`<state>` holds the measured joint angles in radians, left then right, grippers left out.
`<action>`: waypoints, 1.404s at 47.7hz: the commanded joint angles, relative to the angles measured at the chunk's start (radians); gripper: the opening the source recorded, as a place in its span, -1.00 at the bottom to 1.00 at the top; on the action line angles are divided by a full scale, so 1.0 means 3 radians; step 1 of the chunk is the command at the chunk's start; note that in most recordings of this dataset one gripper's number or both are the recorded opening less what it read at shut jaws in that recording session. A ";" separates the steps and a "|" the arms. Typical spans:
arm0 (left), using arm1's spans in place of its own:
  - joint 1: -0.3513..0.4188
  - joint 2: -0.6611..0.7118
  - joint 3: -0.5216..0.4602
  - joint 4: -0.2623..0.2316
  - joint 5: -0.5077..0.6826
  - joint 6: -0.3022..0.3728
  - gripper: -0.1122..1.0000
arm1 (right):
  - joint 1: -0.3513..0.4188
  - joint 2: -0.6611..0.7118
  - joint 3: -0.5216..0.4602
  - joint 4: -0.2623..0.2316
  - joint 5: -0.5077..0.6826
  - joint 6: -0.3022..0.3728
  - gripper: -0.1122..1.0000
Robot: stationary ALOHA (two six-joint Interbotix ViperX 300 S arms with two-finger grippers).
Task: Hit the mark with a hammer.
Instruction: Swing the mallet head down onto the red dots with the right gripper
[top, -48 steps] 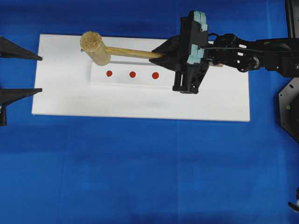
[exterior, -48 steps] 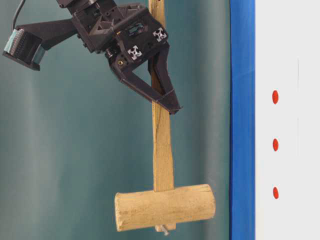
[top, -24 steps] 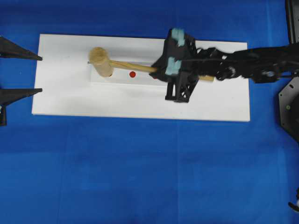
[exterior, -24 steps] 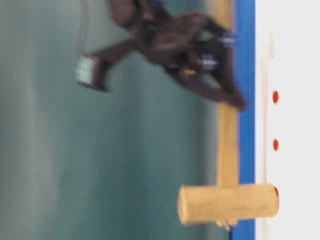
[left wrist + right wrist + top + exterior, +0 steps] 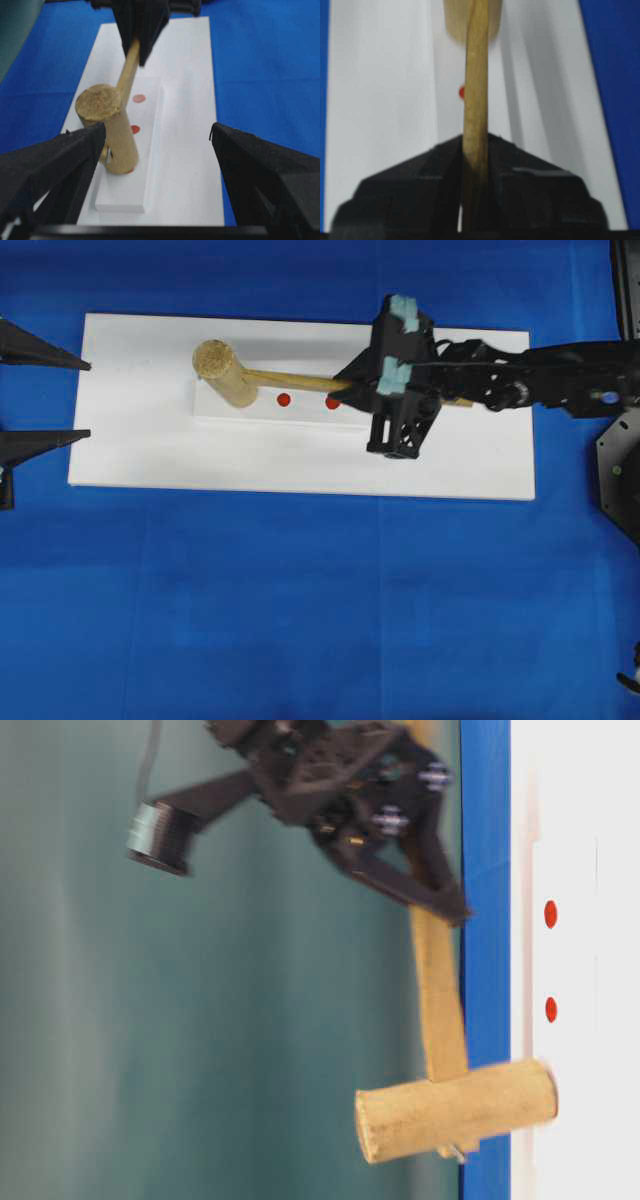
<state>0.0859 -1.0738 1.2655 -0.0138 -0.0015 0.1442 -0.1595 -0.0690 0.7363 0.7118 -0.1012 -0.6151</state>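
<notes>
The hammer (image 5: 226,373) is a light wooden mallet. My right gripper (image 5: 347,386) is shut on its handle (image 5: 475,90), over the white board. The head (image 5: 455,1110) is tipped down onto the left end of the white strip (image 5: 262,412). It covers the leftmost red dot, of which only a sliver (image 5: 131,171) shows. The middle dot (image 5: 284,399) lies bare. The mark (image 5: 332,402), the leftmost dot, sits at the left end under the head. My left gripper (image 5: 88,398) stands open at the board's left edge, holding nothing.
The white board (image 5: 450,460) lies on a blue cloth (image 5: 300,620). A black arm base (image 5: 620,470) stands at the right edge. My right arm (image 5: 540,380) reaches over the board's right end.
The hammer swung down from above the board onto the strip's left end. Since then my right gripper has risen a little, slanting the handle. The left gripper has not moved.
</notes>
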 commanded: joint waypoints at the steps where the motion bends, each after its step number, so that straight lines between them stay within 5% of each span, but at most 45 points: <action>1: 0.0010 0.0036 -0.0036 -0.0005 -0.0015 -0.0005 0.71 | 0.0020 -0.0271 -0.0005 -0.0046 -0.0036 -0.0005 -0.76; 14: 0.0010 0.0036 -0.0036 -0.0005 -0.0015 -0.0005 0.71 | 0.0031 -0.0920 0.0404 -0.0082 -0.0133 0.0005 -0.76; 24: 0.0010 0.0036 -0.0036 -0.0005 -0.0020 -0.0005 0.71 | 0.0046 -0.1012 0.0506 -0.0077 -0.0164 0.0020 -0.76; 35: 0.0010 0.0036 -0.0036 -0.0005 -0.0020 -0.0005 0.71 | 0.0041 -0.0747 0.0552 -0.0061 -0.0230 0.0041 -0.76; 48: 0.0005 0.0036 -0.0036 -0.0005 -0.0015 -0.0005 0.71 | 0.0056 -0.0092 0.0527 0.0169 -0.0148 0.0041 -0.76; 67: 0.0010 0.0041 -0.0031 -0.0005 -0.0010 -0.0005 0.71 | 0.0056 -0.0910 0.0654 0.0107 -0.0220 -0.0010 -0.76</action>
<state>0.0859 -1.0723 1.2640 -0.0138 -0.0015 0.1442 -0.1457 -0.2577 0.9327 0.7517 -0.1534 -0.6151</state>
